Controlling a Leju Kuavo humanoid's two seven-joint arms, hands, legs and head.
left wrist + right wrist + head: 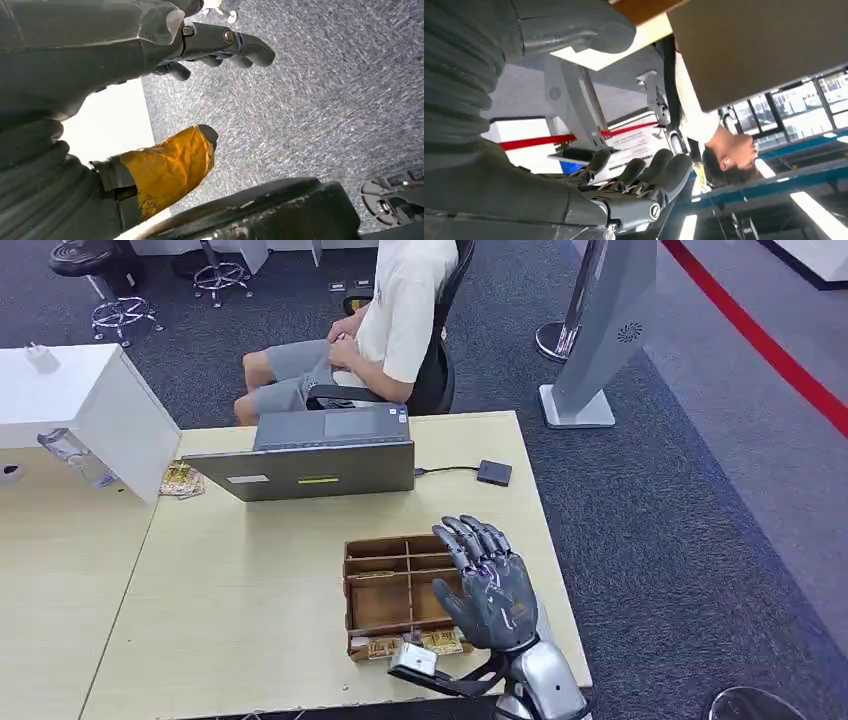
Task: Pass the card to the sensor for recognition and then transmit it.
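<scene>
The robot's right hand (492,590) is raised over the right edge of a pale wooden desk (250,610), palm turned inward, its fingers (480,536) partly bent and close together, holding nothing. It hovers over the right side of a brown divided tray (385,590). Patterned cards (415,644) lie in the tray's nearest compartment, at about seven o'clock from the hand. At twelve o'clock from the tray stands an open grey laptop (315,468) with a pale sticker and a yellow-green strip on its lid, the writing too small to read. A cable runs from it to a small black sensor box (494,473) at two o'clock from the tray. Behind the desk a person (385,320) sits in a black office chair on dark blue-grey carpet, where a red stripe (760,340) crosses at upper right beside a grey stand (600,340). The left hand (150,75) hangs above carpet, its fingers (250,50) loosely curled apart and empty, the thumb wrapped in yellow tape (167,167).
</scene>
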